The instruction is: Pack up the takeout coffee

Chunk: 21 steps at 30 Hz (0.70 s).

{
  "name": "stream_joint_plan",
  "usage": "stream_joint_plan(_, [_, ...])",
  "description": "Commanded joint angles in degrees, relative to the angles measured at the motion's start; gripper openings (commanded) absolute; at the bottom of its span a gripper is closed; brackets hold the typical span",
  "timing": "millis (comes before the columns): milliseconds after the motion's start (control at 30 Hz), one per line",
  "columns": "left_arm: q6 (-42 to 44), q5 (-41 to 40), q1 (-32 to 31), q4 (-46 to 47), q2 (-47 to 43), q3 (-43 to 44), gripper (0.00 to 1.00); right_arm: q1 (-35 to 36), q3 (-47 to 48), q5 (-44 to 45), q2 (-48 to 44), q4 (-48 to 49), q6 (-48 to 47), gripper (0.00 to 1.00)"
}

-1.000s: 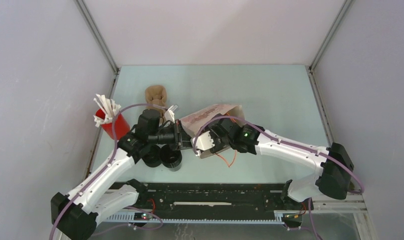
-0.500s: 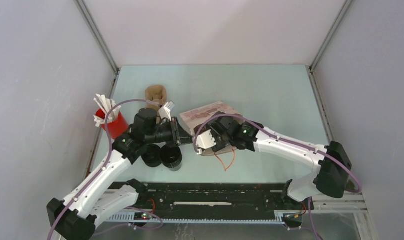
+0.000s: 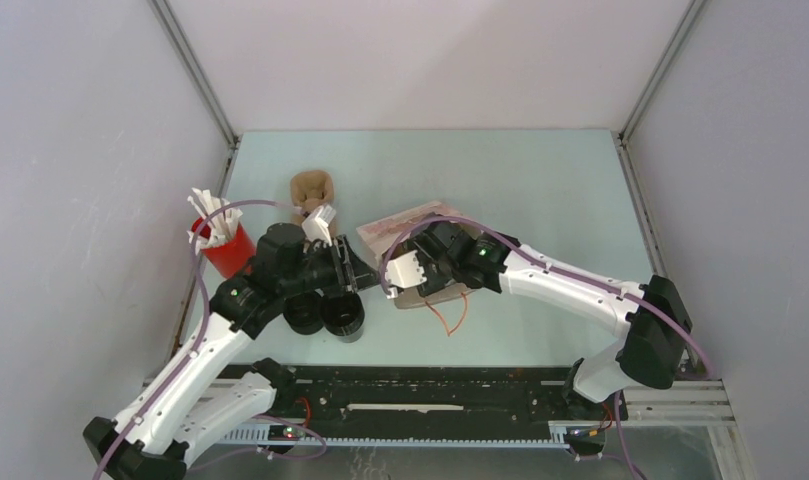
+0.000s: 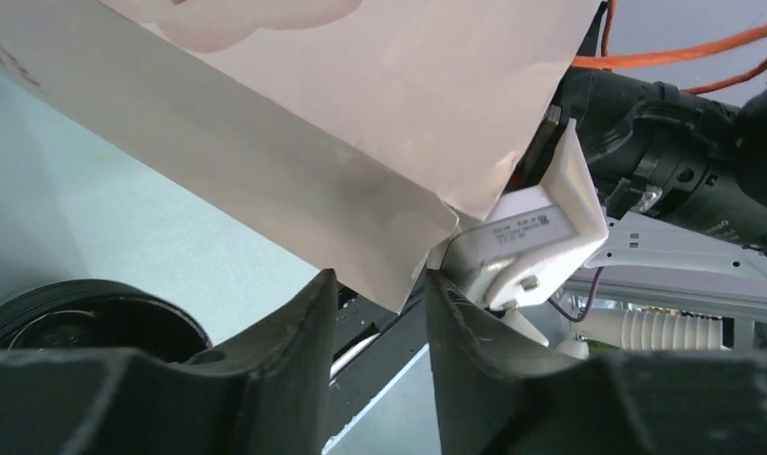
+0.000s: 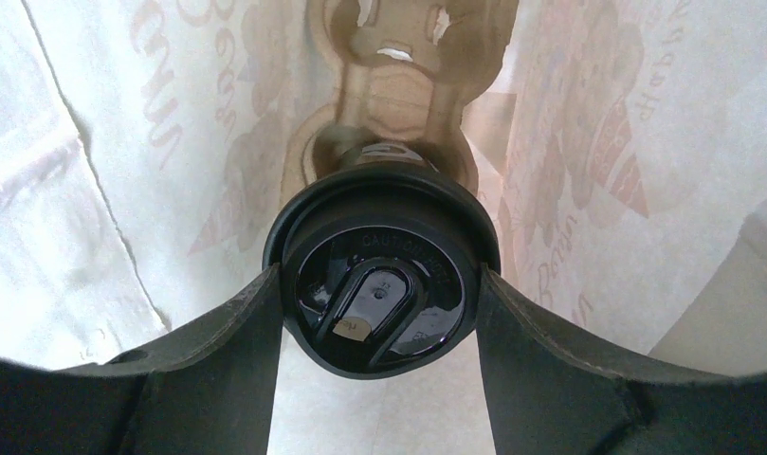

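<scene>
From above, the paper bag lies on the table, with two black cups near my left arm. At the left wrist, my left claw stands narrowly parted around the bag's corner, and I cannot tell whether it grips. At the right wrist, my right claw is clenched on the lidded coffee cup inside the bag.

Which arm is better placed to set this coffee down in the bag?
Right. The right tool grips the coffee inside the bag, with the carrier just beyond it. The left tool sits open at the bag's outer corner, holding nothing.
</scene>
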Motion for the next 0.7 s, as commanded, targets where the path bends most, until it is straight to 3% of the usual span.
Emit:
stream_joint_plan(0, [2.31,-2.22,-0.52,-0.6,-3.42,5.1,0.48,-0.32,2.57,-1.77,0.38,-0.59,1.8,0.12])
stream_joint_plan(333, [0.93,-8.62,-2.72,-0.44,-3.44,5.72,0.58,-1.65,7.15,-4.68,3.15,-3.16,3.82,0.11])
stream_joint_plan(667, [0.09,-14.48,-6.45,-0.31,4.23,8.49,0.43,-2.83,10.67,-6.32,5.7,-5.11,5.25,0.11])
